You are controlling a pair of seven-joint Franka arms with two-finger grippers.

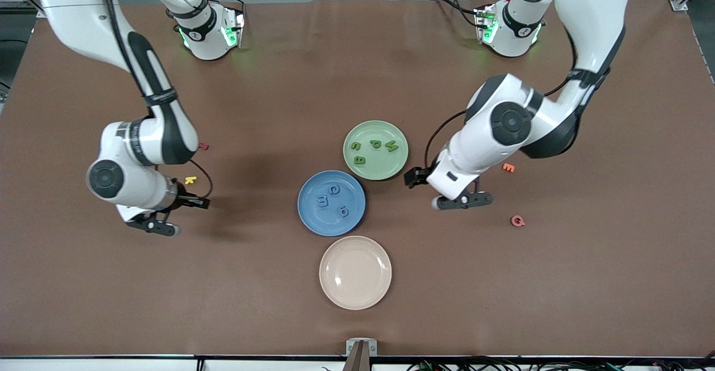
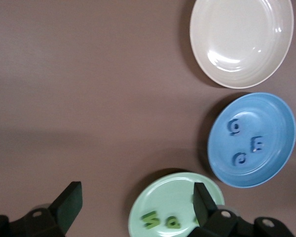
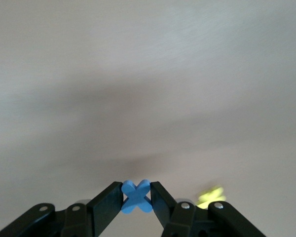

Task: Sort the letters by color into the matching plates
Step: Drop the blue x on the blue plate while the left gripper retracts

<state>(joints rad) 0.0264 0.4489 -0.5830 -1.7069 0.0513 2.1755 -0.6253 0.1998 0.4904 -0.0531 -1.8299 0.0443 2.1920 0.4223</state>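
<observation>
Table [image 1: 67, 304] is carrying three plates close together near its middle, and I am using the blue plate [image 1: 331, 203] as the landmark. The green plate [image 1: 375, 150] is lying just beside the blue plate, farther from the front camera and a little toward the left arm's end. The cream plate [image 1: 355, 272] is lying just beside the blue plate too, nearer to the front camera, and it is holding nothing.

The left gripper [image 2: 133, 202] is hanging over the table just beside the green plate, toward the left arm's end, with its jaws standing wide and gripping nothing; this arm is moving. The right gripper [image 3: 138, 197] is hanging over the bare table well apart from the blue plate, toward the right arm's end, and its jaws are pinching a blue X letter [image 3: 136, 196].

Four green letters [image 1: 374, 148] are lying in the green plate. Three blue letters [image 1: 332, 200] are lying in the blue plate. A yellow letter [image 1: 191, 180] is lying on the table near the right gripper.

By my judgement, the last step is in hand: the fourth blue letter is gripped but not yet delivered. The next move is calling for carrying it over the blue plate, well inside the rim, and then opening the jaws low enough that the light foam is not bouncing out.
</observation>
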